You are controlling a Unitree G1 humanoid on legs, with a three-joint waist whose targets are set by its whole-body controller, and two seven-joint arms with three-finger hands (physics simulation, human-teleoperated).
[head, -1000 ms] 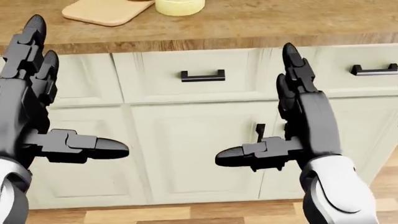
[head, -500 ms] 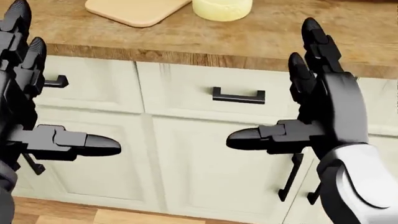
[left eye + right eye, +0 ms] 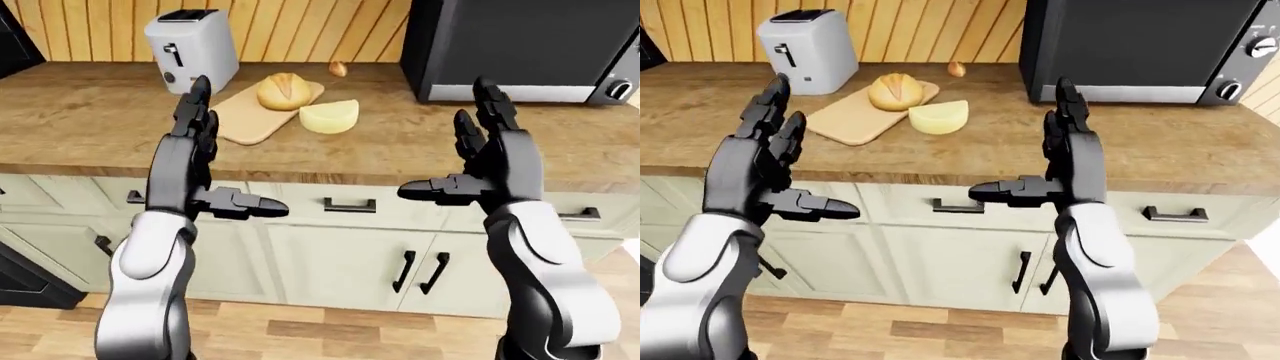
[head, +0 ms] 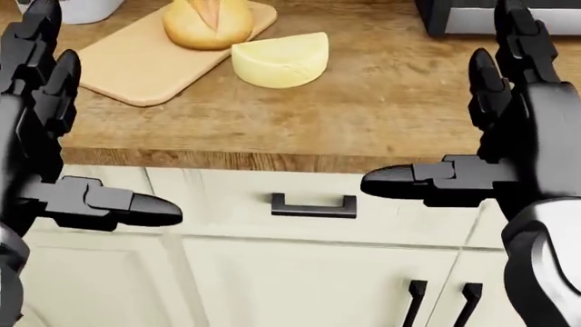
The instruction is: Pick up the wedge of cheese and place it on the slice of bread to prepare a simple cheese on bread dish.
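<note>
Nothing of the task is done yet, as far as the pictures show. At the left of the left-eye view the left hand (image 3: 195, 161) is raised with fingers spread, holding nothing. At upper centre the bread (image 3: 283, 91) sits on a cutting board (image 3: 240, 116), and the cheese wedge (image 3: 330, 116) lies on the worktop (image 3: 80, 127) just beside the board's right edge. The right hand (image 3: 490, 161) is likewise splayed and bare. Reach, grasp and placement all remain. The eye views add a toaster (image 3: 192, 46) and microwave (image 3: 1140, 45); the head view shows the cheese closer.
</note>
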